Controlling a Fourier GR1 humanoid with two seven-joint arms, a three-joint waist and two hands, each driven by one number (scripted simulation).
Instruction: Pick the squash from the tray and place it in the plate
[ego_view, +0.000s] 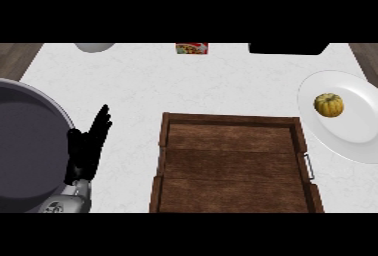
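Note:
A small yellow squash (329, 105) lies on the white plate (354, 135) at the right edge of the counter. The brown wooden tray (235, 165) sits in the middle with nothing in it. My left hand (87, 147) rests at the lower left, fingers straight and pointing up, open and holding nothing, well left of the tray. My right hand does not show in the view.
A large dark round pan or lid (29, 145) fills the left side, beside the left hand. At the far edge stand a grey bowl (94, 47), a small red packet (192, 48) and a black object (288, 48).

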